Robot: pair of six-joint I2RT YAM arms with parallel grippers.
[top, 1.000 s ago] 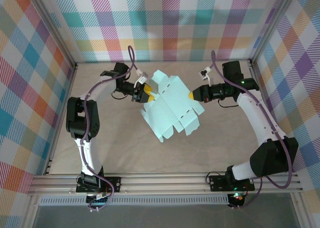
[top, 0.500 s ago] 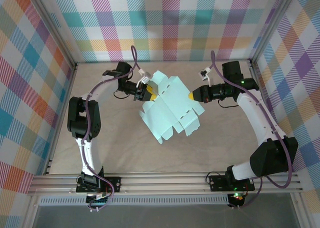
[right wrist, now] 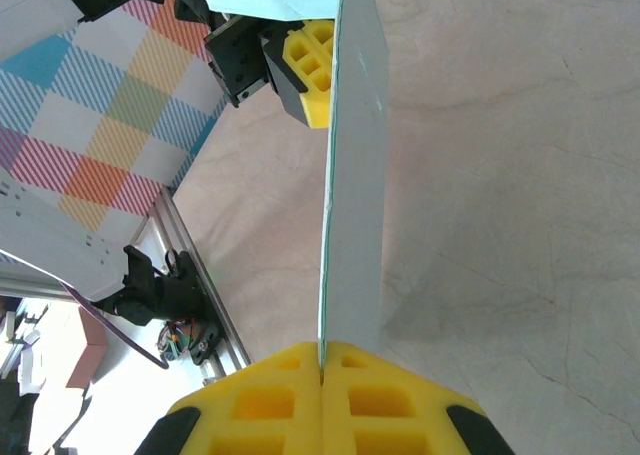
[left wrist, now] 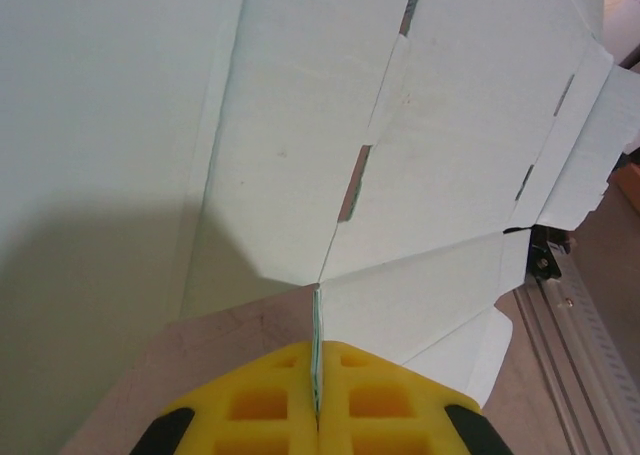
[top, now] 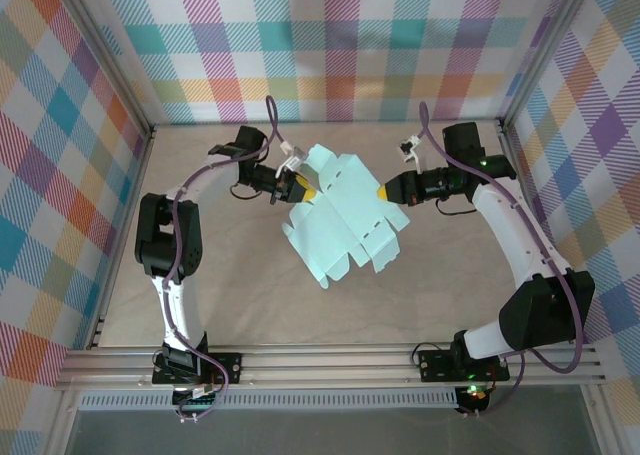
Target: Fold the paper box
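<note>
The paper box, a pale mint-blue thin card die-cut sheet that's not folded yet, is held up between the two arms, dead centre from above. The left gripper is pinching its 10 o'clock edge and the right gripper its 2 o'clock edge. So the card spans 9-to-3 between them, with most of it spreading toward 6.

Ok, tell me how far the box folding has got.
Done: both sides are gripped, the left fingers and right fingers each shut on the paper box. In hand: the sheet is held spread out between them. Left: nearly everything; it is an open die-cut sheet, with no walls raised and no tabs tucked.
</note>
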